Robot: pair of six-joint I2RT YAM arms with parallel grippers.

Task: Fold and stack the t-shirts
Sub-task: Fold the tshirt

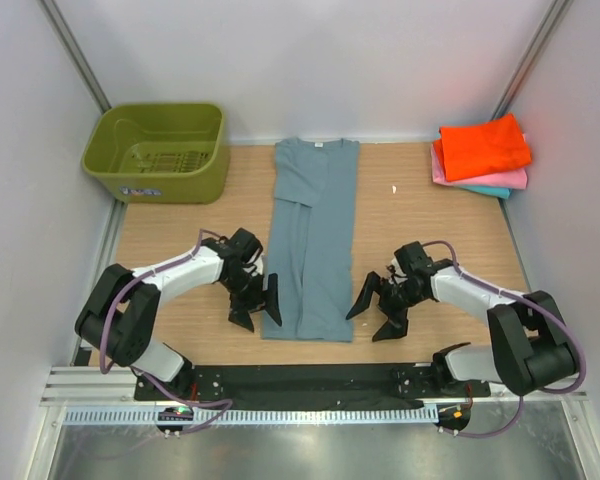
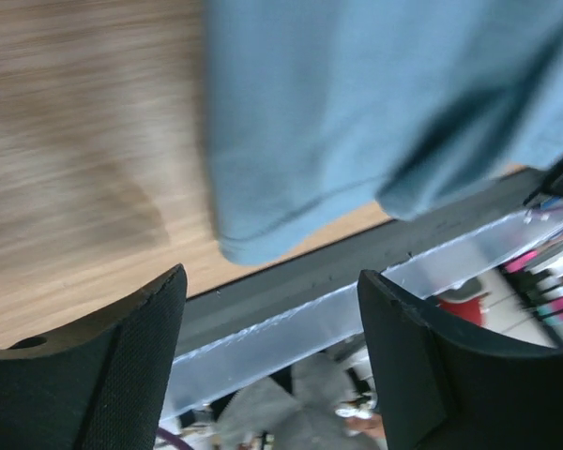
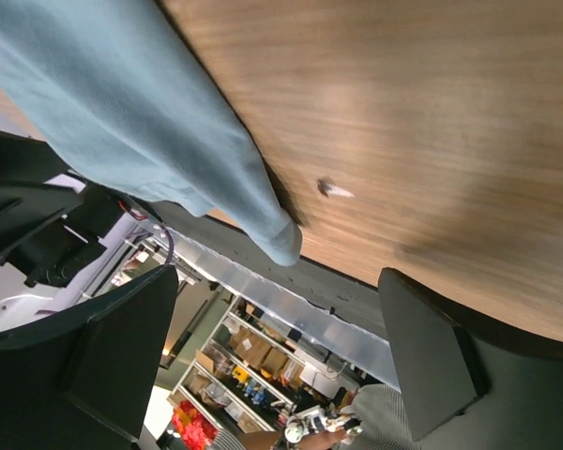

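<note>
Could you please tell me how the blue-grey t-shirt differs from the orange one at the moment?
The blue-grey t-shirt lies alone in the middle, folded into a long strip; the orange t-shirt tops a stack in the far right corner. The blue-grey t-shirt is far longer than the compact orange t-shirt. Both lie flat.

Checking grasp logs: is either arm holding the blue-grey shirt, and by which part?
Nothing is held. Both the left gripper and right gripper have open jaws beside the blue-grey shirt.
</note>
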